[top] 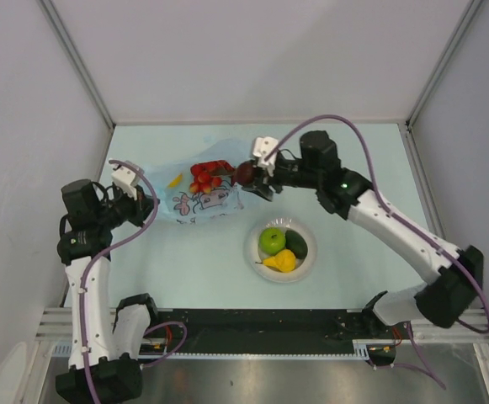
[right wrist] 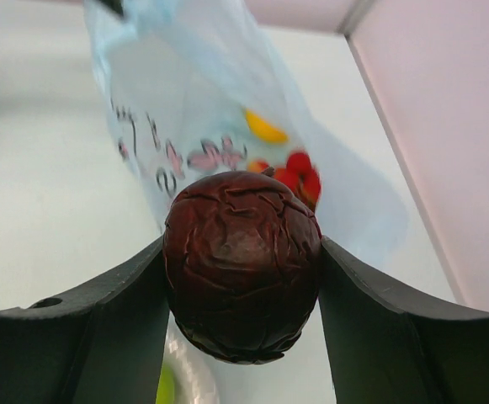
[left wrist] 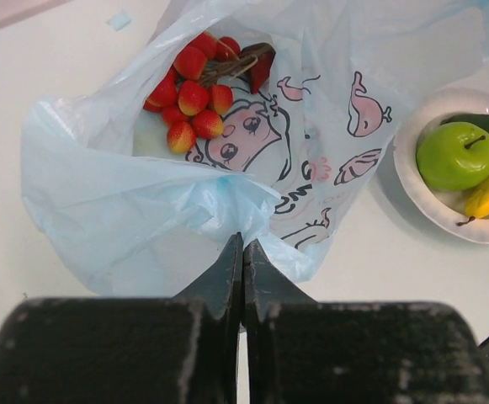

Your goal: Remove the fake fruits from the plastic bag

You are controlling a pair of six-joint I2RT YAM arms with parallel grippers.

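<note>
Your right gripper is clamped on the maroon fruit: both fingers press its wrinkled sides, and it sits squarely between them. From above, that fruit hangs at the right end of the bag, just beside the grapes. Whether it touches the plastic you cannot tell. Your left gripper is closed tight, with no gap between the fingers, and it pinches a fold of the bag's left edge at its tips. The bag lies crumpled on the table, left of centre and toward the far edge, with its printed drawings facing up. Inside it the red grapes are bunched at the far side with their brown stem showing, and a yellow bit lies to their left, under the plastic. The plate sits near the table's middle, closer to the near edge than the bag and just to its right, not touching it. On the plate are the apple on the left, the avocado on the right, and a yellow fruit at the near side, all three packed together and touching.
</note>
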